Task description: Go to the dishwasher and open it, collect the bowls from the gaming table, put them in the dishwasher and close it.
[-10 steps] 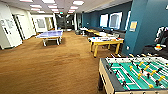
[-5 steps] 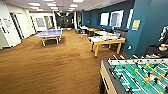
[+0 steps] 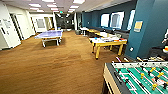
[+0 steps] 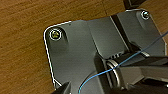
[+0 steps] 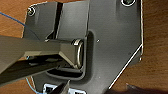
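Gaming table: long, white-topped, yellow-edged and yellow-legged, standing right of centre in the head view against the teal wall; top strewn with colourful flat items, too blurred to tell bowls or read any print. Further yellow-topped tables in a row behind it, beneath large windows. Nearest at lower right, a foosball table: green field, metal rods, yellow figures, pale cabinet side. At left middle distance, a blue table-tennis table on a light frame. Floor of brown, streaked carpet, wood-like in tone. White walls and doors at left; rectangular ceiling lights above. A pale plaque on the teal wall, wording illegible. Wrist views: dark plate with round corner fittings, jointed bar and thin blue cable over the same brown floor. Finger state of either gripper: cannot be told.
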Available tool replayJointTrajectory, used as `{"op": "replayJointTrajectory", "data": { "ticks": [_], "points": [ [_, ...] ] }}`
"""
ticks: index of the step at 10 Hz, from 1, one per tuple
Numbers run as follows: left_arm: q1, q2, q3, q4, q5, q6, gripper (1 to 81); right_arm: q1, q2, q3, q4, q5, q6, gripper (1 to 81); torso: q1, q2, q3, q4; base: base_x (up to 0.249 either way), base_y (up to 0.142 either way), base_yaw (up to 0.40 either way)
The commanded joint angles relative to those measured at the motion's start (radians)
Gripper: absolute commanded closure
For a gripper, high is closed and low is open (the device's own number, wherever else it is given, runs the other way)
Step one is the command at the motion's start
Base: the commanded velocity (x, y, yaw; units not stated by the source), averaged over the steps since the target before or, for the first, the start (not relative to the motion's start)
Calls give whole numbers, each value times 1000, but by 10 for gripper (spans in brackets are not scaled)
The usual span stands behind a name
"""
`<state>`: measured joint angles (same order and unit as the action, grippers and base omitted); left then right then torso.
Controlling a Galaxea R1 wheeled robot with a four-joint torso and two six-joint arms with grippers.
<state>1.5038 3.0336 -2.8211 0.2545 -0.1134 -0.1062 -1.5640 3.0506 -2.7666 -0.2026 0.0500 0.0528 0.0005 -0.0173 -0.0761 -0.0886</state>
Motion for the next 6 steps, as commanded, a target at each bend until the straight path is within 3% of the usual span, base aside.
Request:
{"op": "replayJointTrajectory", "data": {
  "ticks": [1, 6],
  "points": [
    [-49, -7, -3, -3, 41, 0, 10, 37, 3, 1, 0, -50, -2, 10, 0, 0, 0, 0, 183, 101, 0],
    [-47, -5, -3, -3, 41, 0, 10, 38, 3, 1, 0, -50, -2, 10, 0, 0, 0, 0, 183, 95, 0]
  ]
}}
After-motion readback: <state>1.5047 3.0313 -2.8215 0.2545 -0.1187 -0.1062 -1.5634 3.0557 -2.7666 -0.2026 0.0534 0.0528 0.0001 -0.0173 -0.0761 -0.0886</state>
